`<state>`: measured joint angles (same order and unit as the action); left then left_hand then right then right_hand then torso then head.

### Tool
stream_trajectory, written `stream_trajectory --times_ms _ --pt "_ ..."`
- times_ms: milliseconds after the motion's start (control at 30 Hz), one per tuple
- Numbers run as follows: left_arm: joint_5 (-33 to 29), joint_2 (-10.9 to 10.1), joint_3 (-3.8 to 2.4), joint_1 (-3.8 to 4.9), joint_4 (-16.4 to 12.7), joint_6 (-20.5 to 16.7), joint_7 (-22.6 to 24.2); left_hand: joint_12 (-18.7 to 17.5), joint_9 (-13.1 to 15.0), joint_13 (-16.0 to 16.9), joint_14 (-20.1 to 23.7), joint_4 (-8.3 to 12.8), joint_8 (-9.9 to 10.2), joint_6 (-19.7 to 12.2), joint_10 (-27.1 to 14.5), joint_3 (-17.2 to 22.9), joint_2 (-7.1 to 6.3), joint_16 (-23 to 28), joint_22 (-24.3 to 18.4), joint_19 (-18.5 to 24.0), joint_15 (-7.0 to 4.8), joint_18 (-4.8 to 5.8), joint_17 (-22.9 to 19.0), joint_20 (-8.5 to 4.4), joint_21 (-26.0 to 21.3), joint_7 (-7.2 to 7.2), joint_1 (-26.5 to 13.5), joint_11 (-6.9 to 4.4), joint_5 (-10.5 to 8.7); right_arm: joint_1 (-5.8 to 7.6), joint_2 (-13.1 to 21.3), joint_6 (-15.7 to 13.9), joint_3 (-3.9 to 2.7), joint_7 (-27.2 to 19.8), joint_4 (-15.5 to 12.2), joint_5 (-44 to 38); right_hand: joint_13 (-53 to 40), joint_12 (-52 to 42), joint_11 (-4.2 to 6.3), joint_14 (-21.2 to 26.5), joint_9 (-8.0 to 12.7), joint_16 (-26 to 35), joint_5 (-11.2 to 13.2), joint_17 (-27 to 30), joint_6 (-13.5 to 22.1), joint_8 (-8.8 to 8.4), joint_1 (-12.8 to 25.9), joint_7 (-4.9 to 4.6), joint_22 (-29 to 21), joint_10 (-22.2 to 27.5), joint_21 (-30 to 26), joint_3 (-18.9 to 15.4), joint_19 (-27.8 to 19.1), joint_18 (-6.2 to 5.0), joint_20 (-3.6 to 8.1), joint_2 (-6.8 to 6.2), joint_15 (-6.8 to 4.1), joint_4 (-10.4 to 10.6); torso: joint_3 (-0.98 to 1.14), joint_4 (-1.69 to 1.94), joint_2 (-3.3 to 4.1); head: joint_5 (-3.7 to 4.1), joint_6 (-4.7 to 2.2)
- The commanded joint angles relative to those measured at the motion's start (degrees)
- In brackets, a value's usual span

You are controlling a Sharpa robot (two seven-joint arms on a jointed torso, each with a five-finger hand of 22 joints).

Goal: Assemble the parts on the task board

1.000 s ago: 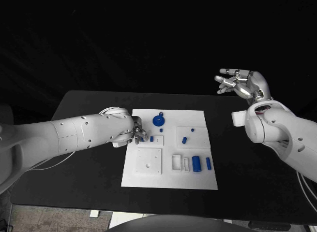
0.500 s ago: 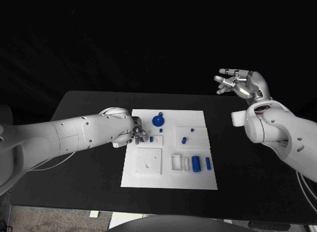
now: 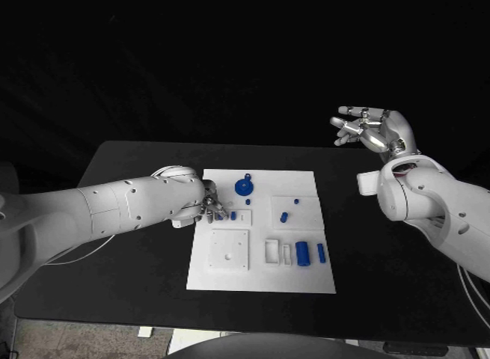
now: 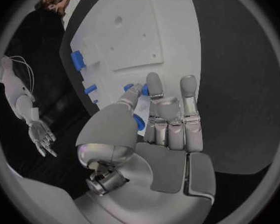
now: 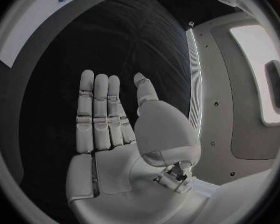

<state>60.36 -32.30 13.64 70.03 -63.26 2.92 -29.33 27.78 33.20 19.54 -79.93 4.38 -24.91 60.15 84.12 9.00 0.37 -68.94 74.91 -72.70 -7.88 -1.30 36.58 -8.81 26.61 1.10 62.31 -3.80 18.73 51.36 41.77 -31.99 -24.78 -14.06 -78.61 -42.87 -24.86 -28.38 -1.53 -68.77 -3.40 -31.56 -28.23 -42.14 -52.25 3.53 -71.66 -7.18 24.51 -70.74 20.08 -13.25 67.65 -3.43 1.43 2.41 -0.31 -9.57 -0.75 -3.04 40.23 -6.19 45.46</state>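
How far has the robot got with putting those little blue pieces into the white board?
Early, it seems. The left hand works at the task board's left edge, a small blue part between its fingers. The right hand hangs open, away from the board. A large blue part and slim one lie loose; the square plate looks unfilled.

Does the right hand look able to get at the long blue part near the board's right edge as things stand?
Probably yes. The right hand is raised beyond the table's far edge, empty, and nothing lies between it and the long blue part on the task board; the left hand works on the board's other side.
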Motion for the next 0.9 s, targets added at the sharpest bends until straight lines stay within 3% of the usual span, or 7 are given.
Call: stream_trajectory --times_ms 33,400,767,900 --pt "-0.5 0.1 0.09 -0.25 -0.3 0.7 0.6 -0.2 -0.5 0.1 0.3 -0.8 -0.4 0.1 2.6 -0.4 -0.79 0.3 0.7 -0.3 0.02 0.83 -0.1 -0.07 -0.5 -0.3 0.2 -0.24 -0.26 0.0 0.0 0.7 -0.03 -0.5 -0.1 -0.1 0.0 -0.2 -0.01 0.3 0.0 -0.2 -0.3 0.1 0.2 -0.17 0.1 -0.24 -0.1 0.4 0.4 0.2 -0.5 0.74 0.05 0.26 -0.04 -0.2 0.0 0.0 0.02 0.04 0.01" --pt "-0.5 -0.2 0.07 -0.26 -0.5 0.2 0.8 -0.3 -1.1 0.3 0.4 -4.1 -1.2 0.1 2.6 -1.0 -2.67 0.3 0.8 -0.4 0.04 0.85 -0.3 -0.06 -0.8 -0.32 0.6 -0.23 -1.08 -0.01 0.0 0.7 -0.03 -0.5 0.0 0.0 0.1 -0.1 -0.03 0.3 0.0 -0.2 -0.3 0.1 0.4 -0.18 0.2 -0.25 -0.1 0.4 0.3 0.2 -0.5 0.75 0.02 0.27 -0.01 -0.1 0.0 -0.02 -0.01 0.06 -0.02" --pt "-2.1 -1.2 0.03 -0.26 -1.0 1.0 0.9 -1.2 -0.9 0.3 1.2 -7.8 -2.1 -0.6 2.5 -0.9 -5.99 1.3 0.8 -0.1 0.28 0.83 -2.0 0.18 -1.3 -0.69 0.0 0.06 -3.1 -0.02 0.0 0.8 -0.03 -0.6 0.1 0.1 0.2 -0.1 -0.08 0.3 0.0 -0.1 -1.5 0.3 0.7 -0.2 0.5 -0.29 -0.4 0.5 0.3 -0.1 -0.5 0.75 -0.03 0.08 0.03 0.2 -0.01 0.03 0.01 0.27 -0.08" --pt "-2.3 -1.4 0.02 -0.25 -1.0 1.1 0.7 -1.4 -0.9 0.3 1.3 -8.1 -2.2 -0.6 2.5 -0.9 -6.13 1.3 0.8 -0.1 0.31 0.83 -2.2 0.21 -1.4 -0.77 -0.1 0.1 -3.26 -0.02 0.1 0.8 -0.03 -0.6 0.1 0.1 0.2 0.0 -0.11 0.4 0.0 0.0 -1.7 0.3 0.9 -0.2 0.5 -0.31 -0.4 0.5 0.2 -0.1 -0.6 0.75 -0.05 0.07 0.05 0.2 -0.02 0.02 -0.02 0.25 -0.1"
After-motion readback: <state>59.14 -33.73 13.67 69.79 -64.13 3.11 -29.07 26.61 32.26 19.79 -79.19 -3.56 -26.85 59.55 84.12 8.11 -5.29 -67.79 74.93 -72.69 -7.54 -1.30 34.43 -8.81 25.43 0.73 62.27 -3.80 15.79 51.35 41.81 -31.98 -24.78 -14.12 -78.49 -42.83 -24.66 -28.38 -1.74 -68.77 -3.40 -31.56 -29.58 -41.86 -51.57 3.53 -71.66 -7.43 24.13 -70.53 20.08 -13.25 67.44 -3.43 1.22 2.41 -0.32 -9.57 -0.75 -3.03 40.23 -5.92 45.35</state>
